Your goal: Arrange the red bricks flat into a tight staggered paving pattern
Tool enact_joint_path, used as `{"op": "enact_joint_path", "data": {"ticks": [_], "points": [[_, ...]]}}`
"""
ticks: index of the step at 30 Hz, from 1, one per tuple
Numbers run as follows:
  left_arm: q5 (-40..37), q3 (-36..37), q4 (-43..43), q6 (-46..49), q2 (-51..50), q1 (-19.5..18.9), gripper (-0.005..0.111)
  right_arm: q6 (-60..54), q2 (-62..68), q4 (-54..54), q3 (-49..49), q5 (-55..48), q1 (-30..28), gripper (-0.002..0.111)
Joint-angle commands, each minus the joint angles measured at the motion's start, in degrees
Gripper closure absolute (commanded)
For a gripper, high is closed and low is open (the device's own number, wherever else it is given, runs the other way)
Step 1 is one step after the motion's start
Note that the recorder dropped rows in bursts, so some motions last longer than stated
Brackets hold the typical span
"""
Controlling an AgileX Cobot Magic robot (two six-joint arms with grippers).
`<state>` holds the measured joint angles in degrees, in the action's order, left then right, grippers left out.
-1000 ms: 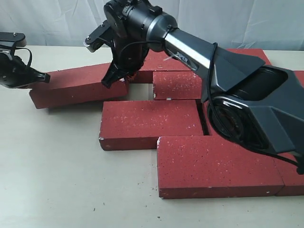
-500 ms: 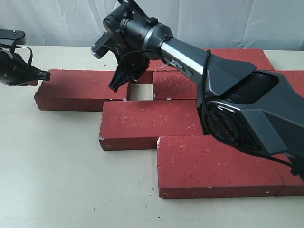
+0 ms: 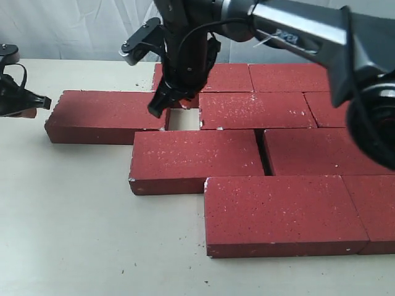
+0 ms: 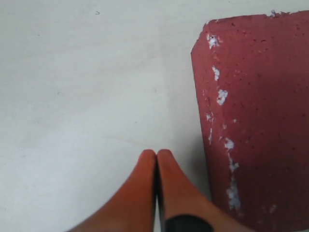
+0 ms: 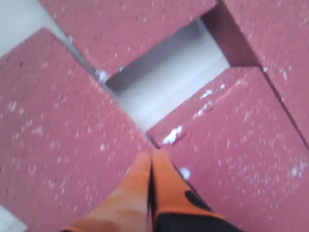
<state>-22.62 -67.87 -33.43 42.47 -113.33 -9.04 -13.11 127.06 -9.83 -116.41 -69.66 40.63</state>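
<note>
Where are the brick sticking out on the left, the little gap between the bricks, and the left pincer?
leftmost brick (image 3: 105, 110): exterior view, middle of its top face.
gap (image 3: 184, 119): exterior view, middle of the opening.
left pincer (image 4: 156, 154): left wrist view, between its shut orange tips.

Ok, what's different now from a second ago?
The left brick was tilted up; now it lies flat. The left gripper backed away from its end. The right gripper stayed by the other end while its arm rose. Both grippers are shut. The other bricks and the little gap stayed the same.
</note>
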Motion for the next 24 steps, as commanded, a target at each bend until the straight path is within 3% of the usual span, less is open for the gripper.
{"op": "enact_joint_path", "data": {"ticks": [1,8,14,17,24], "points": [[-0.5,0.1,-1.2,-0.2,0.0,-0.1,0.107,-0.7,-10.2,0.1,13.6,4.6,-0.6,0.109],[0.2,0.1,-6.8,0.0,-2.2,0.0,0.107,-0.7,-26.7,1.4,38.0,25.0,-5.7,0.109],[0.1,0.1,-8.4,-0.1,-2.5,0.0,0.107,-1.2,-33.1,3.5,52.1,37.6,-11.8,0.109],[-0.9,0.1,-9.4,-0.1,-3.3,0.0,0.107,-2.1,-33.5,3.1,54.1,44.5,-13.9,0.109],[0.1,0.0,-9.6,0.1,-4.3,1.2,0.107,-2.1,-33.5,4.0,54.0,47.2,-14.4,0.109]]}}
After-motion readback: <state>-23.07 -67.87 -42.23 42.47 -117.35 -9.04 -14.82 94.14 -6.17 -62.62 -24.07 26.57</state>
